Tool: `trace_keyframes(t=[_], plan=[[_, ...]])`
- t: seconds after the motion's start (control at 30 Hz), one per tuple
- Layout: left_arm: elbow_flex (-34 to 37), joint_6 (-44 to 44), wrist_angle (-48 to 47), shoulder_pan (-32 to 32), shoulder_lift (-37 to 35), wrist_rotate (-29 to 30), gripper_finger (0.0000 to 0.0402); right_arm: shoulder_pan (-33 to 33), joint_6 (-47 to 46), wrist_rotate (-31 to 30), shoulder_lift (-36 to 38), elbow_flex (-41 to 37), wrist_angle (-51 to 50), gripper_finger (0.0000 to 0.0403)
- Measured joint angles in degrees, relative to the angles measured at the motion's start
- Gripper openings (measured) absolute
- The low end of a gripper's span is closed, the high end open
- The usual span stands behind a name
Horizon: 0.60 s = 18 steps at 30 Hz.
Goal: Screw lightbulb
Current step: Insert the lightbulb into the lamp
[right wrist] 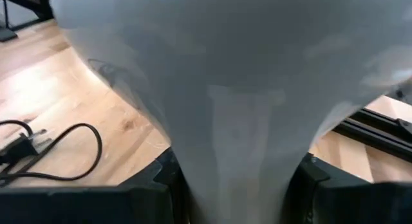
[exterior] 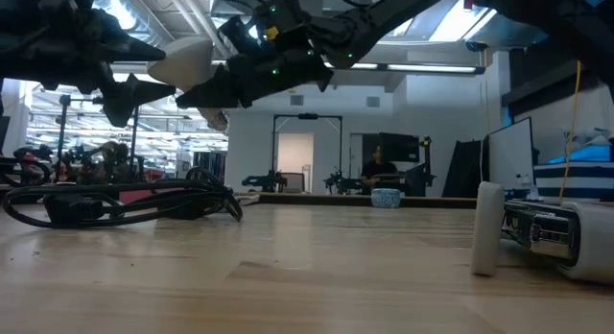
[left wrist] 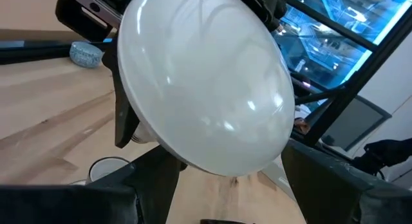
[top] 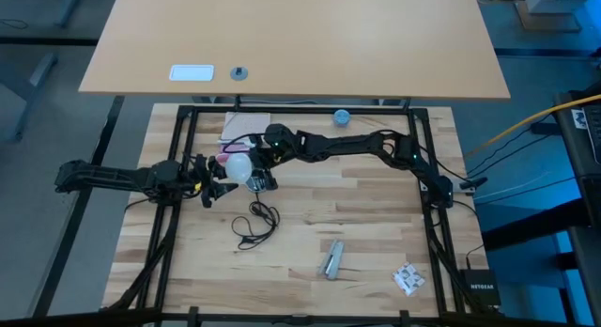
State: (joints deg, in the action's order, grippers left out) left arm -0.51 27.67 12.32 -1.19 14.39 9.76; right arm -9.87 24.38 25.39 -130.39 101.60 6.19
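1. Behind the wooden table (top: 376, 224) the low view shows a big workshop hall.
2. Above the table, the right gripper (top: 255, 173) grips the lightbulb (top: 238, 165) at its narrow neck and holds it in the air.
3. Facing the dome, the left gripper (top: 218, 181) holds it between its fingers.
4. I judge the screwing is not done: no socket is visible near the bulb.
5. The black cord (top: 255, 224) lies apart; the thread of the bulb is hidden between the fingers.
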Motion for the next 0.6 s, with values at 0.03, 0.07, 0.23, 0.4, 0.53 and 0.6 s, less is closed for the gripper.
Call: trace_keyframes(t=[0.03,0.07,0.23,0.4,0.53,0.6], plan=[[0.00,-0.10,0.06,0.00,0.00,0.07,0.0258,0.01,0.25,-0.18,0.00,0.00,-0.09,0.0159],[0.00,-0.09,0.06,0.02,0.00,0.17,0.0258,0.02,0.34,-0.38,0.00,0.01,-0.39,0.0159],[0.00,-0.03,-0.04,0.03,0.07,0.33,0.0258,0.07,0.53,-0.59,0.00,0.02,-1.46,0.0159],[0.00,-0.05,0.29,0.07,0.05,0.71,0.0258,0.15,0.72,-0.96,0.00,0.02,-2.09,0.0174],[-0.01,-0.11,0.61,0.09,-0.04,1.15,0.0258,0.66,0.84,-3.76,0.00,-0.02,-4.12,0.0190],[0.00,-0.17,0.48,0.09,-0.02,1.50,0.0258,0.96,1.45,-4.94,0.00,-0.04,-4.66,0.0192]])
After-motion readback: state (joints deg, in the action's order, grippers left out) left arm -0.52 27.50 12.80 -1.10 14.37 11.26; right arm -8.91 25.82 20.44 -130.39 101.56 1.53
